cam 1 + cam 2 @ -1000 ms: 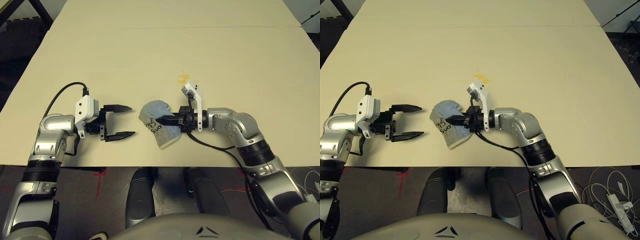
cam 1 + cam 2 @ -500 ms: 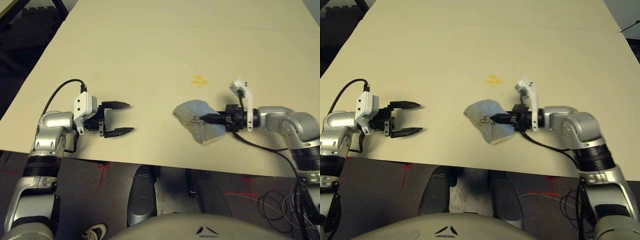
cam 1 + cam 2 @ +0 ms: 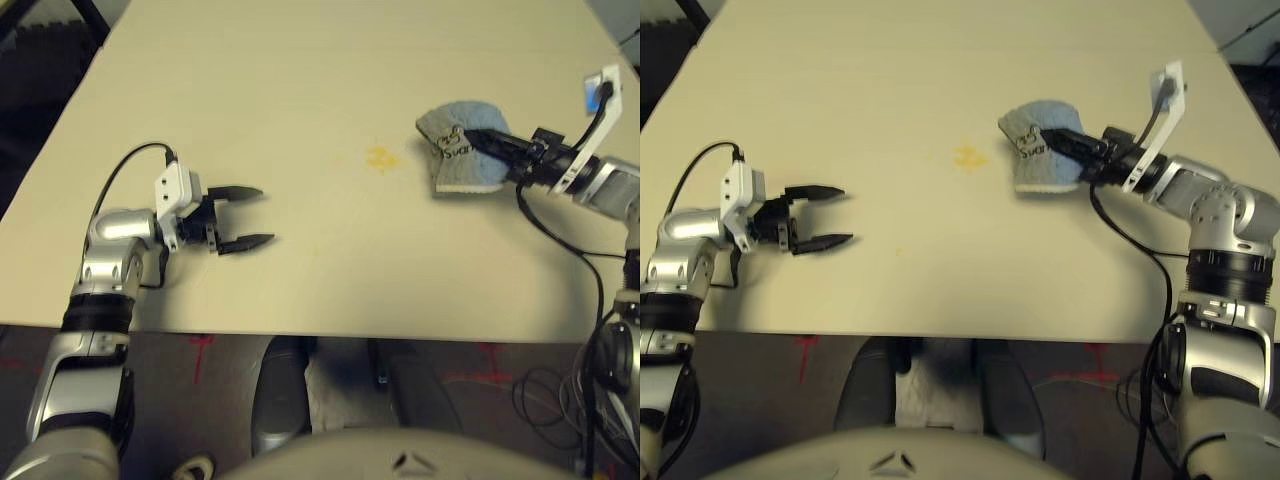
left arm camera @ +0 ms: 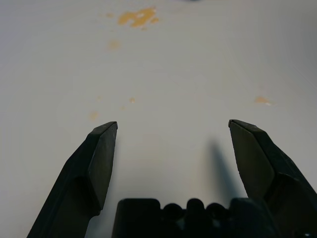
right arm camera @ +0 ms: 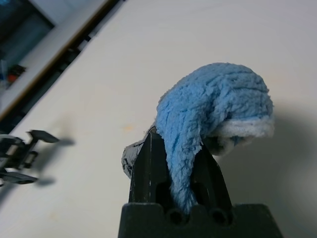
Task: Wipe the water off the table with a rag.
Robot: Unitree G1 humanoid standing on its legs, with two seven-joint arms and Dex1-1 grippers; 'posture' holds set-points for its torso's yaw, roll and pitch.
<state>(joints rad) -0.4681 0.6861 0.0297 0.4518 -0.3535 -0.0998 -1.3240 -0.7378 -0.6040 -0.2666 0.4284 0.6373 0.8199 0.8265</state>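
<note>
My right black two-finger gripper (image 3: pixel 470 133) is clamped on the fuzzy blue-grey cloth rag (image 3: pixel 468 160); lower it flat, then sweep across the yellow-orange water splotches (image 3: pixel 381 159), left pincer (image 3: pixel 268 214) spread.

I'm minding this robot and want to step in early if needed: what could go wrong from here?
The rag hangs from the right claw by one pinched fold, so drag against the table might fold it or pull it loose. The main yellow spill lies beside the rag, with small specks apart from it; a wipe aimed only at the big patch could miss those or smear them wider.
</note>
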